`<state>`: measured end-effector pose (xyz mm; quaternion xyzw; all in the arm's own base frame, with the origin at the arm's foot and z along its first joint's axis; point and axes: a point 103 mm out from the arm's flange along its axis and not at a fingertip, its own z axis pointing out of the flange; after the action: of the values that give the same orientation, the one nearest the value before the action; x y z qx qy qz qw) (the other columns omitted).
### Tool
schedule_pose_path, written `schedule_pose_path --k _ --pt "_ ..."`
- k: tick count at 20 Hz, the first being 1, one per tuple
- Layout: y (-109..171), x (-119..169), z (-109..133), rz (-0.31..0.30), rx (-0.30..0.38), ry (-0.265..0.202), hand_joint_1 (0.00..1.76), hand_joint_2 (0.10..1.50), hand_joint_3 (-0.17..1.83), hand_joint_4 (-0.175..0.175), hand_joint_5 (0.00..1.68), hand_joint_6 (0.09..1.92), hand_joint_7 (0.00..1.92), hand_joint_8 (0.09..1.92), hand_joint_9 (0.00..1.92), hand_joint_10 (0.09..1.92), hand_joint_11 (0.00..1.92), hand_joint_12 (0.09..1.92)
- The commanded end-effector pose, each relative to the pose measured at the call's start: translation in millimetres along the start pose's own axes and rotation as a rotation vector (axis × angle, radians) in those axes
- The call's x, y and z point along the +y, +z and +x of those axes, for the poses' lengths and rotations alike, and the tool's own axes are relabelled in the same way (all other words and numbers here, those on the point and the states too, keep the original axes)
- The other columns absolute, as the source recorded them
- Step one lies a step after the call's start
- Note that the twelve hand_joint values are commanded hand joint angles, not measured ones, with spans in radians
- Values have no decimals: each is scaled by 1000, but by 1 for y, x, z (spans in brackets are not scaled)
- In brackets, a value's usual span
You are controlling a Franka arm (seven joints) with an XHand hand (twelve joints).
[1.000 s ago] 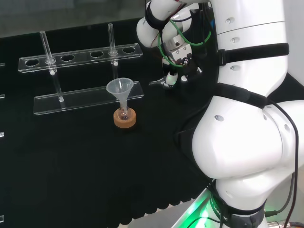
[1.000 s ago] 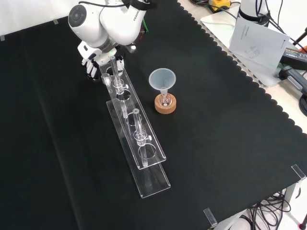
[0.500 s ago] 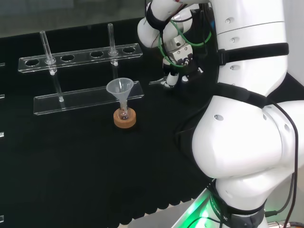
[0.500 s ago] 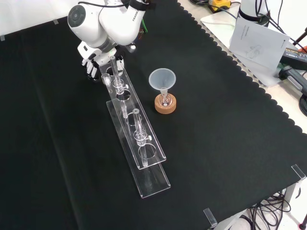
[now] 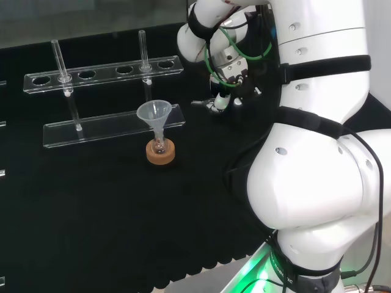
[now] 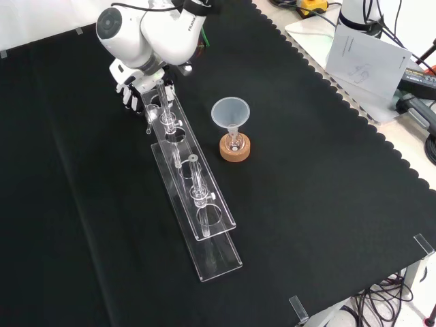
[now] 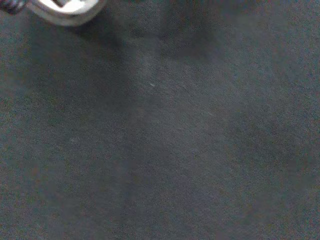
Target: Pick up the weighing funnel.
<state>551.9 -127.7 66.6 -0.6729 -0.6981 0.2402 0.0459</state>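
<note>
the weighing funnel (image 5: 200, 102), a small clear piece, lies almost level at the hand (image 5: 220, 100), just past the right end of a clear tube rack (image 5: 104, 71) in the head view. its long axis runs left to right in that view. the free end points left, towards the rack, and the other end is lost among the fingers. in the front view the same piece shows as a thin clear sliver below the hand, pointing down the picture beside the rack's far end. whether it is clear of the black cloth (image 5: 91, 207) cannot be told.

the hand's fingers are curled down around the near end of the piece and appear to hold it. in the front view the hand sits partly behind the arm's white link and the rack's upright tubes. a blurred white part of it shows at the edge of the wrist view, over bare cloth.

the rack carries two upright glass tubes (image 5: 58, 58). in front of it in the head view, well apart from the hand, the funnel (image 5: 154, 112) stands mouth up with its stem in a small flask on a cork ring (image 5: 160, 154).
</note>
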Motion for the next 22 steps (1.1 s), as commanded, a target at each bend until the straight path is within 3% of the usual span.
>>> schedule_pose_path --k 1,4,19,21,22 --pt "3 -3 -11 -14 43 42 1091 735 570 175 1195 774 681 615 878 453 574 1222" --pt "0 -8 -15 -34 87 35 1095 729 570 175 1207 754 707 619 925 427 650 1172" --pt "-13 -49 -41 -130 244 118 1094 740 549 175 1207 747 726 620 992 380 758 1100" --pt "-13 -57 -46 -145 267 120 1094 740 548 175 1207 747 726 620 994 379 762 1099" --pt "-14 -61 -49 -156 273 80 1094 741 548 175 1207 747 726 620 995 378 764 1098"
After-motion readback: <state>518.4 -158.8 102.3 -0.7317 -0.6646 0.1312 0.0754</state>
